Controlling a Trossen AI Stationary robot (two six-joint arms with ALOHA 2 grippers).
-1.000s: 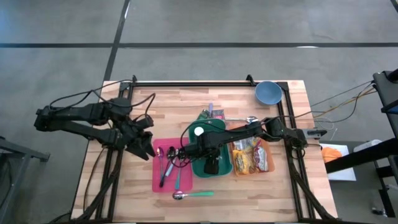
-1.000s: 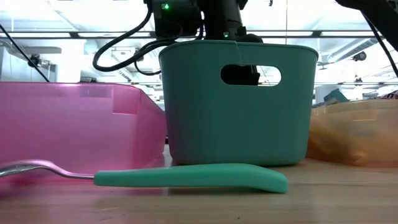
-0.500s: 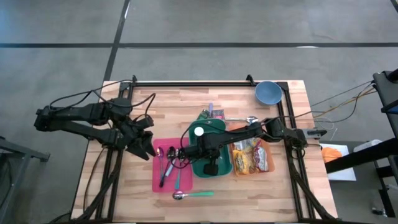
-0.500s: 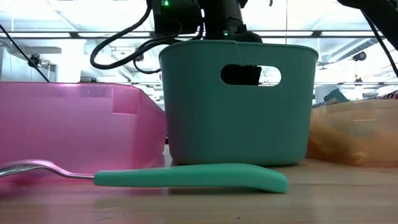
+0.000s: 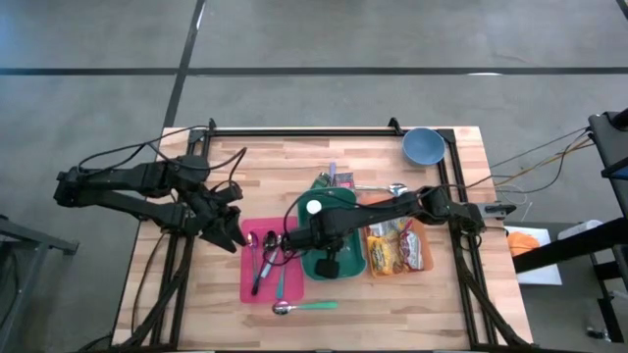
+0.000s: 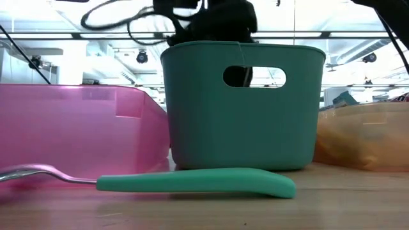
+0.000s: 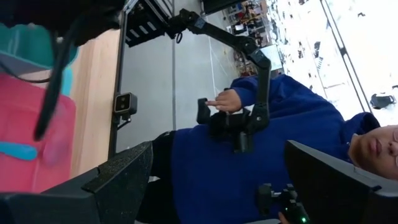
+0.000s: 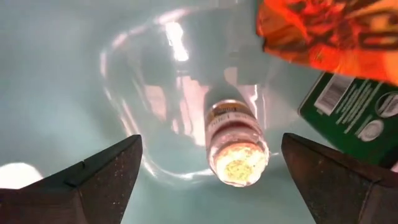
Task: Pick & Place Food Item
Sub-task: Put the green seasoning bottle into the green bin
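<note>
The placing looks done: the right claw [image 8: 208, 180] hangs spread and empty over the teal bin [image 5: 339, 257], a small jar [image 8: 236, 146] lying inside, while the left claw [image 5: 228, 232] waits released beside the pink tray [image 5: 247, 284].

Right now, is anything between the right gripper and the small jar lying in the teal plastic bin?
Nothing visible. The open right gripper hangs directly over the small jar on the teal plastic bin floor; the orange and green packets lie off to one side.

Orange pkt [image 8: 329, 34] (cut off by edge), label illegible.
</note>
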